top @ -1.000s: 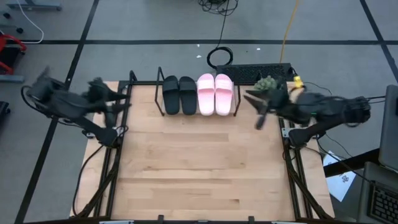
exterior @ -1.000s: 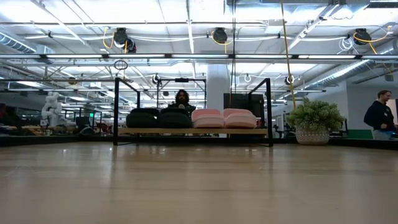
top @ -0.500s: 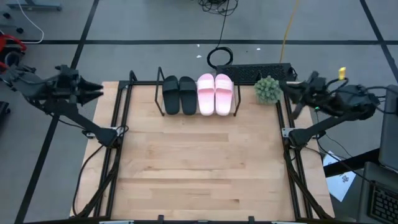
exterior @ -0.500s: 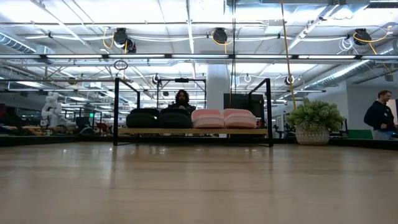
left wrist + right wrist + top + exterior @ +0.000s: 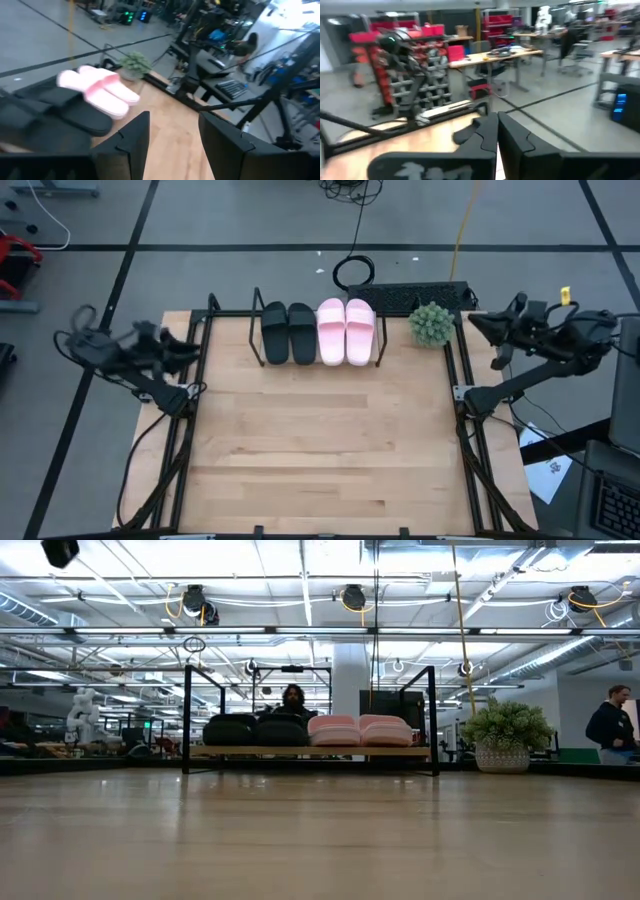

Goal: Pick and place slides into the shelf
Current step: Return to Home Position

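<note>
High view, slides (image 5: 330, 332): lined up on shelf (image 5: 256, 330), worktop's (image 5: 320, 440) far edge.
Left gripper (image 5: 192, 350): by left edge, fingers released.
Right gripper (image 5: 478, 323): by right edge, fingers clenched.

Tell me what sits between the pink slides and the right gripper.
A small potted plant stands between the pink slides and the right gripper. The high view shows this most plainly; nothing else lies in that stretch.
</note>
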You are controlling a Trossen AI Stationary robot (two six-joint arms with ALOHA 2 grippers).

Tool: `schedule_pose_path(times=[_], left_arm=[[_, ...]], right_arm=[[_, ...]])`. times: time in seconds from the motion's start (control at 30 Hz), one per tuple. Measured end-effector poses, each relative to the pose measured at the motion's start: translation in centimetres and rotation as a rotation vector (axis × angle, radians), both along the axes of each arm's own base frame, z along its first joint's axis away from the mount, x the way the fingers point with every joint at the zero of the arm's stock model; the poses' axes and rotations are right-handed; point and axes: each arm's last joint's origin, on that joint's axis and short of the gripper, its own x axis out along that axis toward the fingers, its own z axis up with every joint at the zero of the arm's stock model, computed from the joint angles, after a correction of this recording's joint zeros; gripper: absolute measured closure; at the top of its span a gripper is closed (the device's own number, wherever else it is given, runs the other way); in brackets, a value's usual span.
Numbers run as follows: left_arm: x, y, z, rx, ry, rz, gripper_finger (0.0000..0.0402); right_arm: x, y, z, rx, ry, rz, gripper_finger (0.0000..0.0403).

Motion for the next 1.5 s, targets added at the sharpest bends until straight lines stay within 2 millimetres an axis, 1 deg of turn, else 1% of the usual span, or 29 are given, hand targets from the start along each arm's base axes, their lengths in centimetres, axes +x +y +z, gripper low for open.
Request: schedule_pose_path(times=[0.07, 0.17, 0.27, 0.37, 0.47, 0.53, 0.67, 0.73, 0.8, 0.87, 0.97, 1.03, 1.1, 1.17, 1.2, 1.27, 1.33, 1.43, 1.5], left_arm=[[1.0, -0.6, -1.6, -0.008, -0.026, -0.012, 0.0231], [2.4, -1.2, -3.8, -0.010, -0.049, 0.012, 0.0231], [3.5, -1.7, -5.4, 0.021, -0.070, 0.046, 0.0231], [3.9, -1.9, -6.7, 0.026, -0.083, 0.055, 0.0231], [3.5, -1.5, -7.2, 0.034, -0.099, 0.101, 0.0231], [2.8, -1.0, -7.0, 0.052, -0.126, 0.123, 0.0231], [0.7, 0.0, -6.9, 0.085, -0.198, 0.155, 0.0231], [0.3, 0.3, -7.1, 0.098, -0.186, 0.174, 0.0231], [-0.1, 0.4, -6.9, 0.122, -0.149, 0.175, 0.0231], [-0.4, 0.6, -6.4, 0.121, -0.159, 0.183, 0.0231], [-0.2, 0.5, -6.8, 0.127, -0.121, 0.171, 0.0231], [-0.1, 0.4, -6.8, 0.106, -0.146, 0.160, 0.0231], [0.7, 0.1, -7.8, 0.102, -0.118, 0.150, 0.0231], [1.4, -0.3, -8.9, 0.097, -0.075, 0.135, 0.0231], [1.5, -0.3, -9.2, 0.087, -0.072, 0.143, 0.0231], [1.5, -0.2, -9.2, 0.070, -0.085, 0.164, 0.0231], [1.3, -0.2, -9.1, 0.085, -0.070, 0.162, 0.0231], [0.2, 0.3, -7.4, 0.102, -0.106, 0.173, 0.0231], [-0.3, 0.6, -7.0, 0.117, -0.095, 0.185, 0.0231]], right_arm=[[0.1, 0.1, -1.0, 0.013, -0.029, 0.033, 0.0403], [0.7, 0.5, -3.1, -0.003, -0.076, 0.095, 0.0403], [1.6, 0.9, -5.4, -0.034, -0.141, 0.138, 0.0403], [2.1, 1.2, -7.6, -0.059, -0.191, 0.174, 0.0403], [2.2, 1.2, -9.3, -0.082, -0.210, 0.167, 0.0403], [1.4, 1.0, -9.6, -0.073, -0.243, 0.164, 0.0403], [-1.0, 0.0, -9.5, -0.093, -0.337, 0.143, 0.0403], [-1.5, -0.2, -9.5, -0.107, -0.353, 0.134, 0.0403], [-1.4, -0.2, -9.5, -0.123, -0.333, 0.133, 0.0403], [-1.0, 0.0, -9.5, -0.131, -0.306, 0.155, 0.0403], [0.1, 0.5, -10.2, -0.116, -0.256, 0.186, 0.0403], [0.7, 0.8, -10.9, -0.096, -0.238, 0.212, 0.0403], [1.5, 1.2, -11.9, -0.067, -0.225, 0.234, 0.0403], [2.3, 1.6, -13.5, -0.062, -0.176, 0.222, 0.0403], [2.5, 1.7, -14.0, -0.067, -0.162, 0.213, 0.0403], [2.4, 1.5, -14.3, -0.078, -0.170, 0.159, 0.0403], [1.8, 1.1, -14.1, -0.094, -0.186, 0.108, 0.0403], [1.0, 0.6, -13.3, -0.144, -0.149, 0.042, 0.0403], [0.2, 0.1, -12.6, -0.122, -0.139, 0.033, 0.0403]])
